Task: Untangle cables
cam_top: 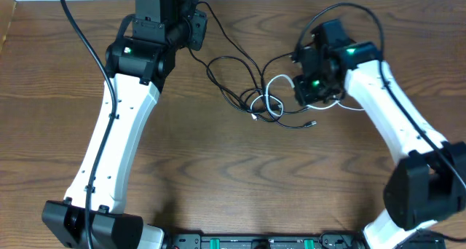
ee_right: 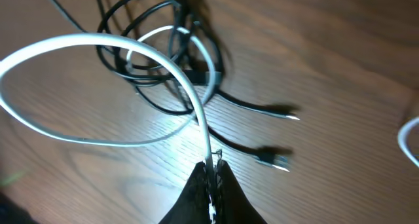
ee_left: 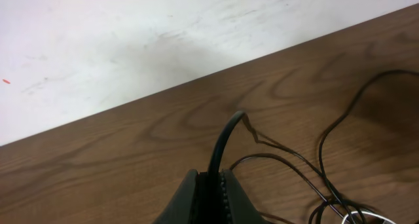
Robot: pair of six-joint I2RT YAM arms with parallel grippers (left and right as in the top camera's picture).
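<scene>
The cables lie in a tangle [cam_top: 262,100] at the middle of the wooden table: thin black cords looped with a white one. My left gripper [cam_top: 195,28] sits at the far edge, left of the tangle, shut on a black cable [ee_left: 224,142] that rises from between its fingers [ee_left: 190,194]. More black strands [ee_left: 327,139] trail to the right. My right gripper [cam_top: 303,87] is just right of the tangle, shut on the white cable [ee_right: 186,86], which arcs away in a wide loop. Black coils [ee_right: 154,73] lie beyond it. Two black plug ends [ee_right: 272,157] rest close by.
The table's far edge [ee_left: 196,80] runs just beyond my left gripper, with a pale surface past it. Both white arms [cam_top: 116,132] reach in from the near side. Another bit of white cord [ee_right: 409,142] shows at the right.
</scene>
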